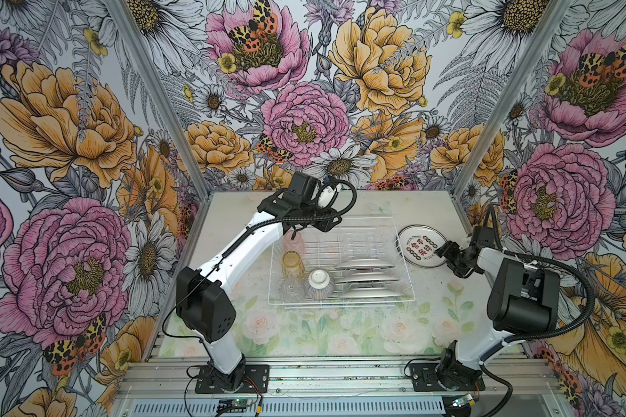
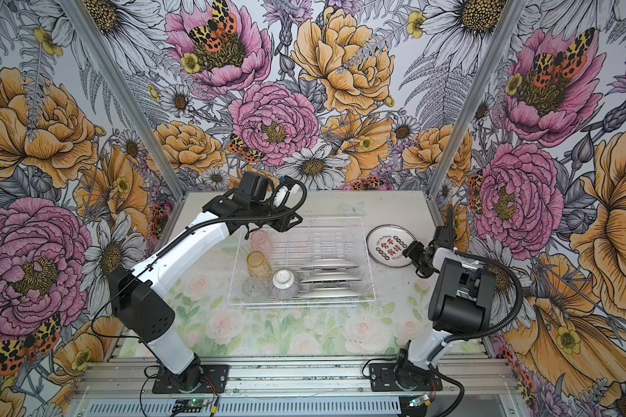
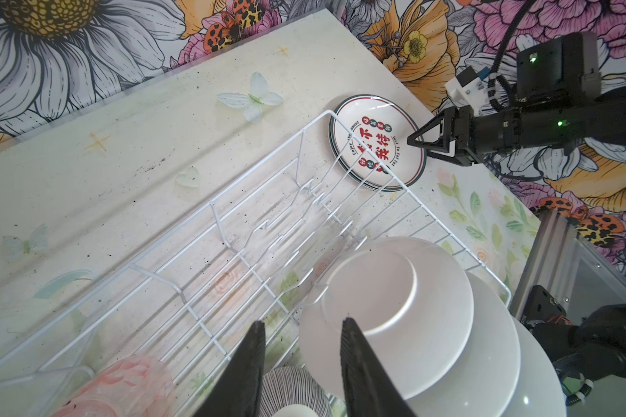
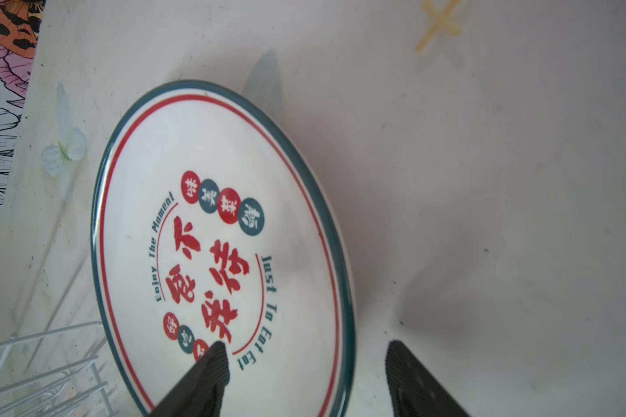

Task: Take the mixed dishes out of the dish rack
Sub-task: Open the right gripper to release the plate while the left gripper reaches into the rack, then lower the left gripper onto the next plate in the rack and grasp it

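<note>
Right wrist view gave you the clearest read of the printed plate (image 4: 225, 231). It lay face up on the worktop (image 1: 376, 325), just beside the right end of the dish rack (image 1: 340, 300). Its rim was dark teal with a thin red ring inside. Curved teal lettering read "Enjoy The Moment" on one side and "Just To Eat Eat" on the other. Four large red Chinese characters filled the middle. A row of four small dots, alternately red and teal, each held one white character. A second row of such dots was partly covered by a fingertip. The small characters were too fine for you to read with certainty.

Your right gripper (image 4: 306, 346) was released, its jaws spread wide across the plate's edge. One finger was over the printed face and the other over bare worktop. In the left wrist view a second dark rim showed just under that plate on one side.

Your left gripper (image 3: 302, 323) hung over the far left part of the rack. Its fingers were parted with nothing between them.

Inside the rack, three plates (image 1: 367, 278) stood on edge among the prongs at the right, showing plain white backs in the left wrist view. Along the left side sat the pink tumbler (image 1: 294, 242), the amber tumbler (image 1: 292, 264) and the clear tumbler (image 1: 291, 289). The ribbed bowl (image 1: 319, 285) sat just beside the clear one, white foot up.
</note>
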Action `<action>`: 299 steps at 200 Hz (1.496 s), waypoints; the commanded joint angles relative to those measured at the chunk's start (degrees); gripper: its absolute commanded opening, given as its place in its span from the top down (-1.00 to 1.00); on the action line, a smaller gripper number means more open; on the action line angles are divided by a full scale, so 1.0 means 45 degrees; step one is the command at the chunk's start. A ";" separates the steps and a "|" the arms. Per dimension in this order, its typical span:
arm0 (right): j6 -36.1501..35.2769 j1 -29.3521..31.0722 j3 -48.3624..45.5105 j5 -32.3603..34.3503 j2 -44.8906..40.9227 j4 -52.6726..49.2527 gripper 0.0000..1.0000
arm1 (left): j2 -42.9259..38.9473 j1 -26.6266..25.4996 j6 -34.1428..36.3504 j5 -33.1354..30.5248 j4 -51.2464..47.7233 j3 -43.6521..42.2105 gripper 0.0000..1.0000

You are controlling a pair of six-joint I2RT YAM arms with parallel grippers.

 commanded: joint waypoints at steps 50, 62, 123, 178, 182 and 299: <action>0.0134 -0.0166 0.0269 0.0586 -0.0739 -0.0019 -0.45 | -0.0075 -0.1859 0.2898 -0.0551 -0.1504 0.0326 0.24; 0.0055 -0.0199 0.0203 0.0511 -0.1111 -0.0120 -0.44 | -0.0268 -0.2437 0.3717 -0.0802 -0.1633 0.0128 0.25; -0.0008 0.0199 -0.0092 -0.0021 -0.2746 -0.0623 -0.45 | -0.0308 -0.4387 0.5291 -0.3295 -0.1777 -0.0235 0.24; 0.0209 0.0396 0.0007 -0.0396 -0.3951 -0.0804 -0.44 | 0.0305 -0.5168 0.5584 -0.4162 -0.2064 0.0064 0.22; 0.0222 0.0395 0.0001 -0.0434 -0.3991 -0.0806 -0.44 | 0.0362 -0.5196 0.5608 -0.4204 -0.2097 0.0088 0.21; 0.0234 0.0454 -0.0041 -0.0712 -0.4423 -0.0825 -0.45 | 0.2155 -0.5487 0.6242 -0.5822 -0.2433 0.0927 0.25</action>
